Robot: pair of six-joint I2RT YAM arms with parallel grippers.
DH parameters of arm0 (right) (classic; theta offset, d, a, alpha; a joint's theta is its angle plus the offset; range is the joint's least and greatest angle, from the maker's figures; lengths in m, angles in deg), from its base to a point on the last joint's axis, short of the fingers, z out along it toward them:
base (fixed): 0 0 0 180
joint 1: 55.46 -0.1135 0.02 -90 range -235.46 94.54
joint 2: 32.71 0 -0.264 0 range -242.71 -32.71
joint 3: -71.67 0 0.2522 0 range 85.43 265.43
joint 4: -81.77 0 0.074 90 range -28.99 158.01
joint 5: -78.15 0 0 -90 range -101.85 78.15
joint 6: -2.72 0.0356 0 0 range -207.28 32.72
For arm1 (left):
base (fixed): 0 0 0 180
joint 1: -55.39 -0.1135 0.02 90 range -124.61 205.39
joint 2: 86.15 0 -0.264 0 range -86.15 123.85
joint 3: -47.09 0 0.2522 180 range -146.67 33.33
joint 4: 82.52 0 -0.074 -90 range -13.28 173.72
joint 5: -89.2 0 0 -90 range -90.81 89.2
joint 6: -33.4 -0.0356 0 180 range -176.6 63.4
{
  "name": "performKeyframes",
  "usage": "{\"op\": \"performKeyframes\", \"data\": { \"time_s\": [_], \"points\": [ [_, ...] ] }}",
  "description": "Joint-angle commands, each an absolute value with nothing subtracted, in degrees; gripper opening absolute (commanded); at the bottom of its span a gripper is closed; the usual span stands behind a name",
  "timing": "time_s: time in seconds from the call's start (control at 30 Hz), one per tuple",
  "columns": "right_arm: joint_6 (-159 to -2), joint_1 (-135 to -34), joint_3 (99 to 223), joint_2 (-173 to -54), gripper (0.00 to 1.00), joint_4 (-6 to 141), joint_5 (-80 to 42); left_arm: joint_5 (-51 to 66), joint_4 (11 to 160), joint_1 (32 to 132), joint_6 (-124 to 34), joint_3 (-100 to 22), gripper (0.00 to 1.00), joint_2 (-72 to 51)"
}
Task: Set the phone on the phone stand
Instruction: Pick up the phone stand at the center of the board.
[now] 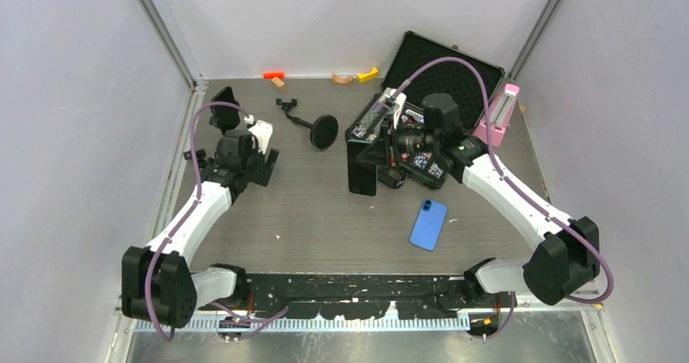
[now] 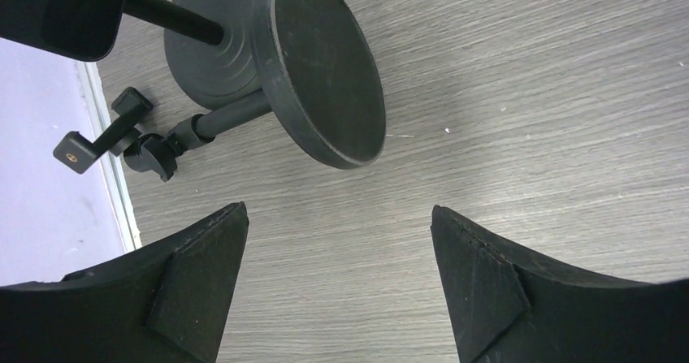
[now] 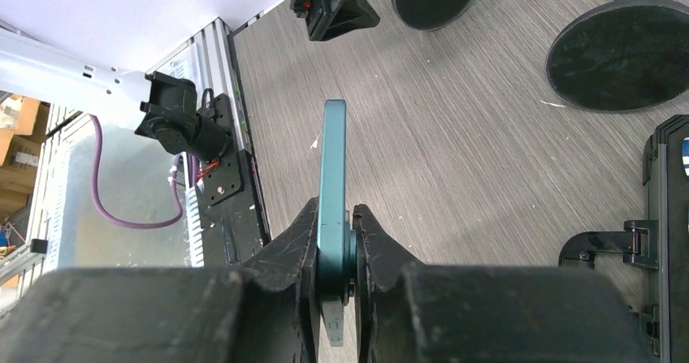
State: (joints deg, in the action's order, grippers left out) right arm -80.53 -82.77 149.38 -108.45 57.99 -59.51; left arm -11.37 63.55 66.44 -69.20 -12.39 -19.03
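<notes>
Currently the right tool (image 3: 335, 217) is clamped on a phone (image 3: 333, 168) with a teal edge, gripping it by its two flat faces. In the right wrist view the phone stands on edge between the fingers, lifted clear of the desk (image 3: 455, 152). From above, the phone (image 1: 362, 170) shows as a dark upright slab near the middle of the desk, just in front of an open black case (image 1: 443, 58).

The left tool (image 2: 337, 278) hangs over the left part of the desk with its fingers (image 2: 199, 286) spread wide and nothing between them. Just ahead of it in the left wrist view, an upright phone stand (image 2: 203, 58) rests on its round base, its stem rising to a dark holder at the top left corner. A second stand (image 2: 325, 79) lies tipped on its side, and its disc base overlaps the first from this angle. From above, the upright phone stand (image 1: 225, 113) is at the far left and the toppled one (image 1: 323, 131) lies just in front of it, partly hidden by the left arm.

A blue phone (image 1: 428, 224) lies flat on the desk nearer the arm bases, untouched.
</notes>
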Motion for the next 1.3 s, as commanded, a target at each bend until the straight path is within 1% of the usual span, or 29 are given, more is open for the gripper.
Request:
{"op": "performKeyframes", "data": {
  "time_s": [0.0,0.17,0.3,0.47,0.53,0.7,0.87,1.0,1.13,1.27],
  "points": [
    [-80.86,-82.79,149.43,-107.73,0.0,61.01,-61.46,-11.76,71.13,65.94,-69.0,-11.85,0.86,-16.77],
    [-80.8,-82.8,149.34,-108.14,0.0,61.11,-62.04,-11.46,75.71,65.59,-67.78,-12.12,0.81,-11.17],
    [-80.77,-82.67,149.17,-108.36,0.0,61.15,-62.4,-13.64,79.69,65.41,-66.8,-12.32,0.77,-7.29],
    [-80.78,-82.69,148.9,-108.56,0.0,61.46,-62.86,-13.22,83.0,65.16,-66.12,-11.77,0.74,-5.44],
    [-80.66,-82.71,148.85,-108.78,0.0,61.49,-62.95,-12.87,83.37,65.14,-66.21,-11.64,0.69,-5.06],
    [-80.52,-82.71,148.89,-109.17,0.0,61.61,-63.17,-13.02,87.31,65.15,-67.69,-10.47,0.5,-4.47],
    [-80.52,-82.7,148.8,-109.13,0.0,61.59,-63.31,-13.68,89.47,65.14,-68.87,-8.58,0.4,-4.14],
    [-80.51,-82.71,148.8,-109.36,0.0,61.59,-63.43,-14.54,89.15,65.15,-69.24,-7.41,0.3,-5.42],
    [-80.64,-82.71,148.8,-109.42,0.0,61.58,-63.51,-14.85,86.35,65.15,-69.73,-5.76,0.21,-9.34],
    [-80.68,-82.71,148.8,-109.82,0.0,61.59,-63.66,-14.78,82.26,65.16,-70.45,-4.07,0.16,-15.17]
  ]
}}
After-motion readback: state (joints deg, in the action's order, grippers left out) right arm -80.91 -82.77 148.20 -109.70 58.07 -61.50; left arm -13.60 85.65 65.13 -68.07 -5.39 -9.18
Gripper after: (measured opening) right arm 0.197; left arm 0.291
